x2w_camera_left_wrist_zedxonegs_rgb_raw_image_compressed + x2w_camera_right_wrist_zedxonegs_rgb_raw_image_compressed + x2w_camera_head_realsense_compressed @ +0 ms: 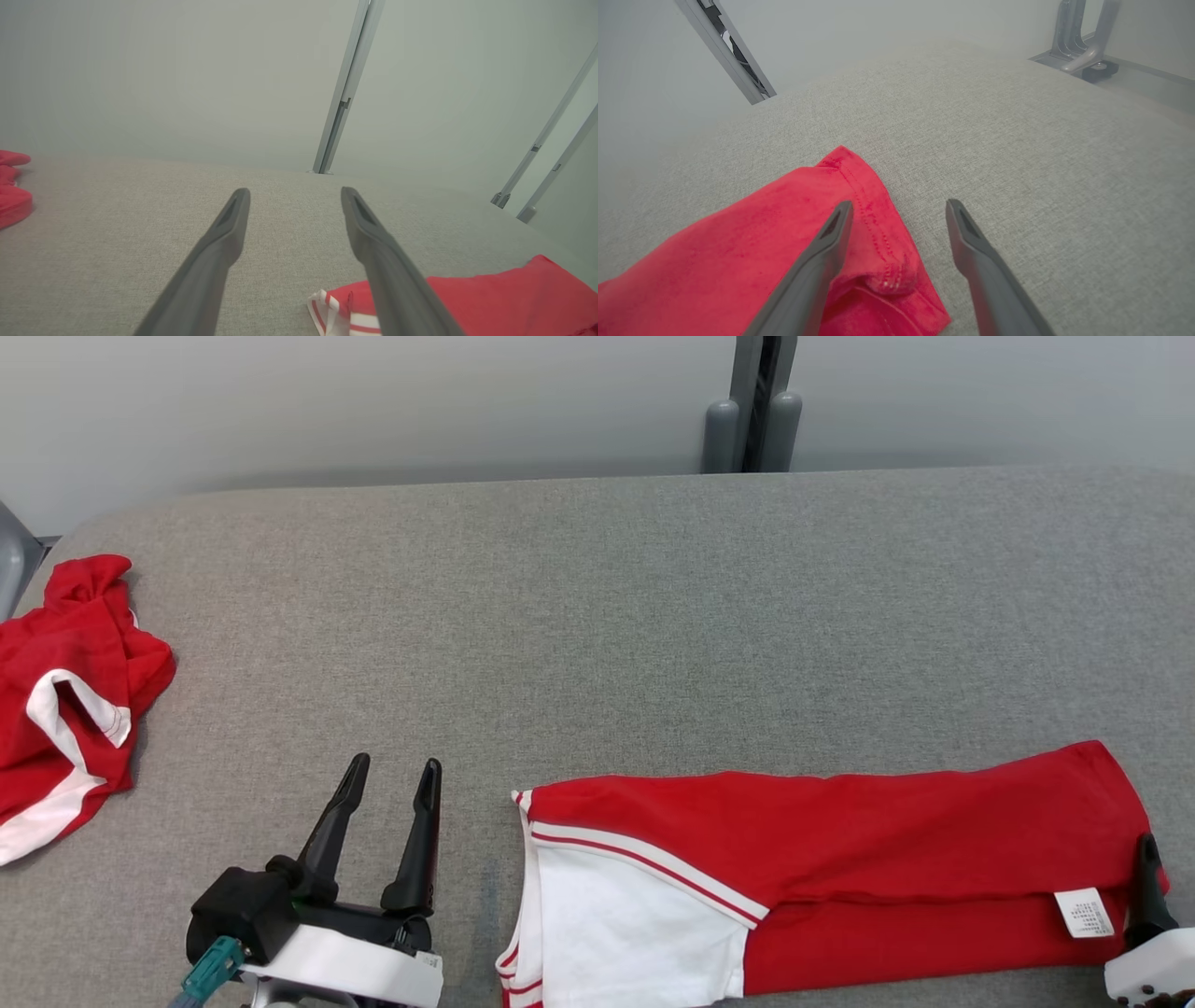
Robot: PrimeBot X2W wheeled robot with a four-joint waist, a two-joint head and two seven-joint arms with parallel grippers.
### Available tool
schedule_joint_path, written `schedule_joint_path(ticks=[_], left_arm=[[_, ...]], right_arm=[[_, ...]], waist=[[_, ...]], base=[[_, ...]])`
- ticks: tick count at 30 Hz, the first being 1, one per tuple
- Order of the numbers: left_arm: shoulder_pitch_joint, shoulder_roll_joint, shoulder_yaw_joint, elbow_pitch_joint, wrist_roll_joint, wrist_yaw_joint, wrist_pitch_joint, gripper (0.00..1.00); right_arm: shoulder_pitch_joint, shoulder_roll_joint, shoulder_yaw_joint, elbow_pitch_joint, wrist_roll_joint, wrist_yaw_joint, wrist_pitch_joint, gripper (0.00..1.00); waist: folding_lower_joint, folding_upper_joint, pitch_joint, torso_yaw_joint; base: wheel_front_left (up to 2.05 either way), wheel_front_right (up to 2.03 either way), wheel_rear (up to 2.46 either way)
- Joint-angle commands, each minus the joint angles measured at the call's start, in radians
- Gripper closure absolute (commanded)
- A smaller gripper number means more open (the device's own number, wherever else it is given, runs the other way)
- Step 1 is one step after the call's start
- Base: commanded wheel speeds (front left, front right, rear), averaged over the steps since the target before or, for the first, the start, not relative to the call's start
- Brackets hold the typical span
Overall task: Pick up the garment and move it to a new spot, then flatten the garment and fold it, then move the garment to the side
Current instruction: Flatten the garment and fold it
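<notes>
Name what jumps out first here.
A long red-and-white garment, folded lengthwise, lies near right on the grey surface. A second red garment sits crumpled at the left edge. The open left gripper is beside the folded piece's striped end, the open right gripper at its other end.

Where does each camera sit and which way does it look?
Head view: on the head, looking down at grey table and folded red garment; left gripper, one right finger show.
Left wrist view: left wrist, along its open fingers across the table.
Right wrist view: right wrist, between right gripper fingers at the garment's corner.
All three share the garment.
</notes>
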Motion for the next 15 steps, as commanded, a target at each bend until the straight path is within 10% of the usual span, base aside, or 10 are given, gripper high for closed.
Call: schedule_joint_path(ticks=[1,15], left_arm=[[-0.017,0.004,0.002,0.002,0.013,-0.004,-0.003,0.0],[-0.026,0.004,-0.002,0.01,0.025,-0.006,-0.003,0.0]], right_arm=[[-0.012,-0.012,0.001,0.023,0.013,0.0,-0.002,0.0],[-0.061,-0.044,0.177,0.196,0.209,0.0,0.015,0.0]], waist=[[0.0,-0.0001,0.002,0.003],[0.0,-0.0001,0.013,0.012]], base=[[0.0,0.0,0.0],[0.0,0.0,0.0]])
